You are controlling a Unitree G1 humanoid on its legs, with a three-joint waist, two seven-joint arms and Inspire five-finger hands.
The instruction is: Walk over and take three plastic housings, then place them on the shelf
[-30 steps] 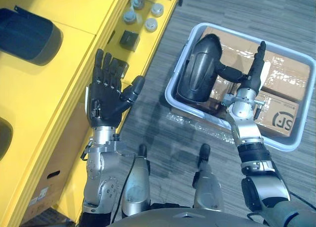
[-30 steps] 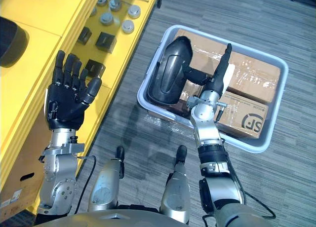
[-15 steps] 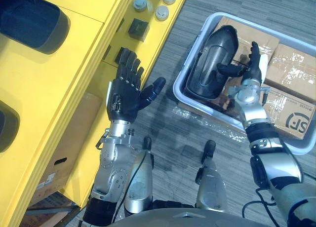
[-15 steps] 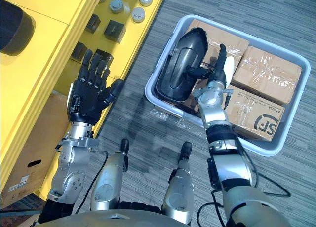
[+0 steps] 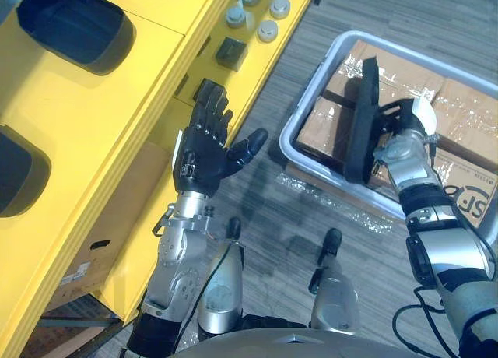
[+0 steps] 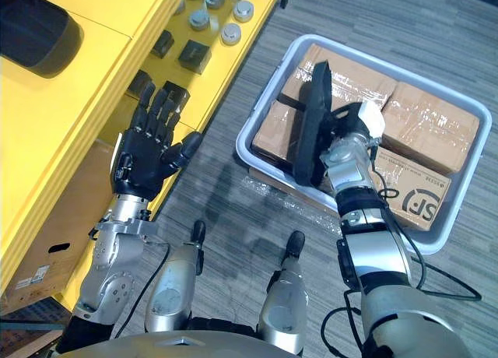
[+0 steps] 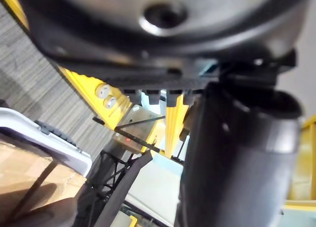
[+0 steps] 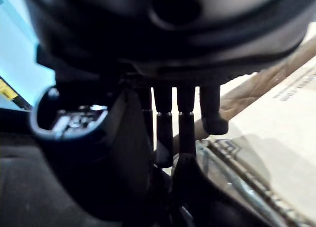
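Plastic housing (image 5: pixel 362 117) is standing on edge in the grey bin (image 5: pixel 310 93), over the cardboard boxes (image 6: pixel 424 124). I've got my right hand (image 5: pixel 401 128) on it, fingers curled round it. Left hand (image 5: pixel 204 148) hovers above the floor beside the yellow shelf (image 5: pixel 93 117), fingers spread wide. Two more dark housings (image 5: pixel 74 27) lie on that shelf.

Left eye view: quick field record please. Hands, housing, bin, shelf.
left hand: open, fingers spread, empty, beside the shelf
right hand: shut on housing
housing: black, standing on edge inside the bin
bin: grey, on the floor, holds taped cardboard boxes
shelf: yellow, two dark housings lying on its top
status: the held housing is not yet on the shelf
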